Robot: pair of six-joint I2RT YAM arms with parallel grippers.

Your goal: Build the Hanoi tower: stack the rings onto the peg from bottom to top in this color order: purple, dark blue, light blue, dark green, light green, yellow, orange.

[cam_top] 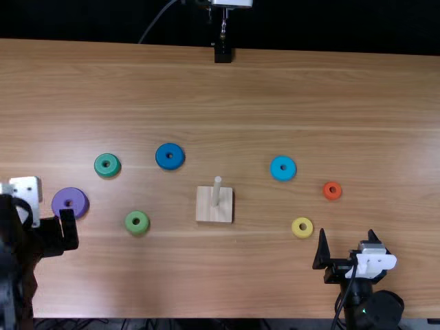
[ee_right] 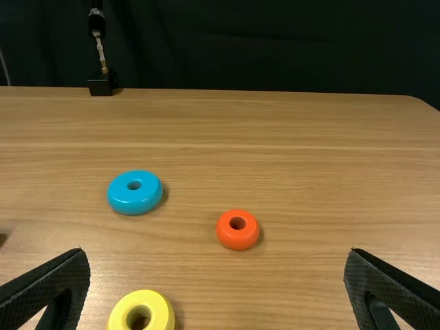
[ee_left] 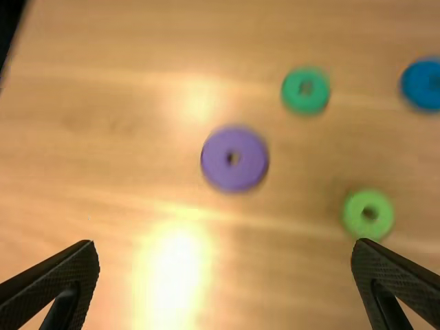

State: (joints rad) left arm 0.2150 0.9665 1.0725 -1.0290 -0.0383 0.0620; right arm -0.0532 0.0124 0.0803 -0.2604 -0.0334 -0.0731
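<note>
Count seven round multicoloured rings [cam_top: 70,193], one pale wooden peg [cam_top: 216,191] and one square wooden base [cam_top: 207,210], with black left pincer [cam_top: 69,230] and right pincer [cam_top: 347,231] both spread wide, empty.

The pale wooden peg [cam_top: 216,192] stands upright on its square base [cam_top: 212,214]. Seven round, holed rings lie flat and apart from it. In the top view, the broad purple ring [cam_top: 61,201] is well left of the peg, the light green ring [cam_top: 130,224] left and lower, the dark green ring [cam_top: 100,168] left and higher, the dark blue ring [cam_top: 163,158] nearer, up and left. The light blue ring [cam_top: 276,169] is up and right of the peg, the small orange ring [cam_top: 326,194] well right, the yellow ring [cam_top: 296,229] right and lower.
</note>
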